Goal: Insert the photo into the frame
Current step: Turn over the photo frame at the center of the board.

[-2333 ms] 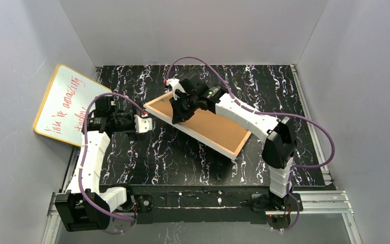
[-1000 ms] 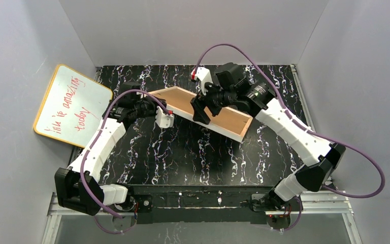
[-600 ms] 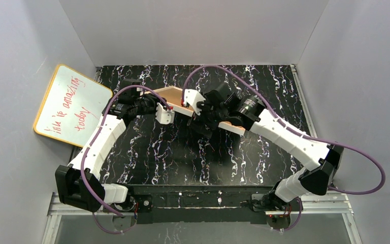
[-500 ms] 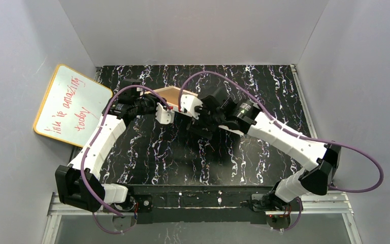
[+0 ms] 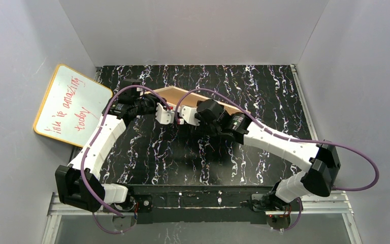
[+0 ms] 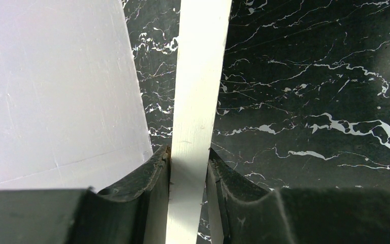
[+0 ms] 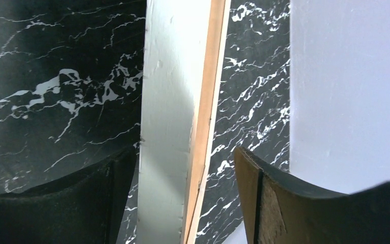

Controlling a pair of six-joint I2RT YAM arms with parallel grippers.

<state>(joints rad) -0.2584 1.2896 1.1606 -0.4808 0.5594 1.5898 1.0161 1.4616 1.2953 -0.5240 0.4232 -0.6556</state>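
Grips the frame (image 5: 175, 95) in the left pincer (image 5: 165, 116), clenched on a thin white rail near one end. Presses both fingers (image 6: 155, 173) flat against the frame (image 6: 199, 101), one on each face, the rail running straight out ahead between them. Holds the frame reared up on a long edge, tilted over the table (image 5: 183, 157), tan side showing from above.

Straddles the same frame (image 7: 166, 127) with the right pincer (image 5: 185, 119), just beside the left one and facing it. Has the right pincer (image 7: 183, 157) released, jaws spread wide: one finger (image 7: 81, 203) right at the white face, the other (image 7: 269, 203) well clear of the tan edge, with marble showing in the gap. Cannot tell whether the nearer finger truly touches.

Has the whiteboard (image 5: 71, 104) well apart, out past the left pincer's outer side, leaning at the wall (image 5: 10, 76).
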